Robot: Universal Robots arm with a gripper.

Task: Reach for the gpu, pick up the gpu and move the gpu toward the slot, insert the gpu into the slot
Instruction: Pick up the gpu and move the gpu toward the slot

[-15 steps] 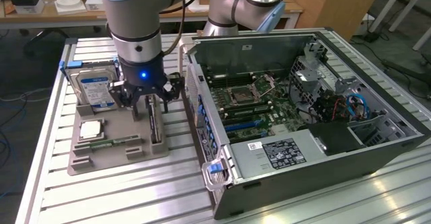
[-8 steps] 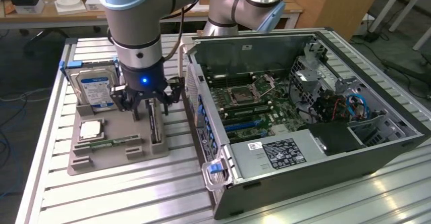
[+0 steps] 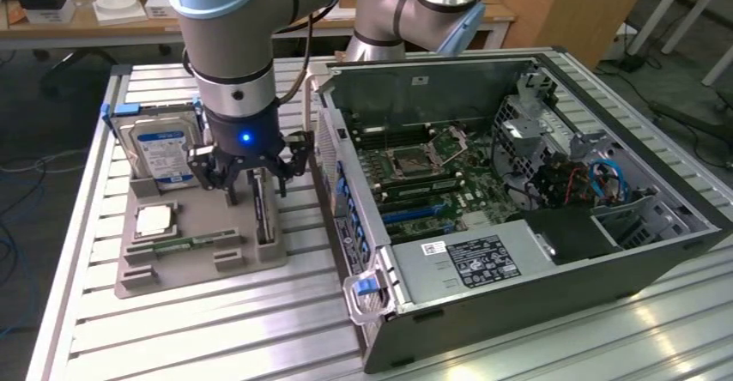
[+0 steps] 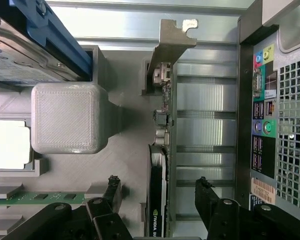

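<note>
The bench [image 3: 206, 329] is ribbed aluminium, its slats running under everything. On it, well off to the side of the fingers, lies an open black steel case [image 3: 641, 261] with a green motherboard [image 3: 435, 175] face up and a perforated rear panel. The arm [image 3: 235, 46], a smooth grey tube with pale blue caps, comes straight down over a grey, matte, layer-textured plastic tray [image 3: 195, 269] beside the case.

On the tray, on the far side of the fingers from the case, a silver blue-labelled hard drive [image 3: 160, 149] leans in its pocket. Beside it, a square CPU [image 3: 154, 220] lies flat.

The gpu [image 4: 157, 210], a thin dark card, stands on its long edge in a tray groove, with its bent silver bracket [image 4: 172, 40] at the end beyond the fingers.

The gripper [image 4: 158, 184] hangs low over the card. Its black fingers [image 4: 112, 187] are spread wide, one on each face of the gpu, with a clear gap on both sides. They grasp nothing.
</note>
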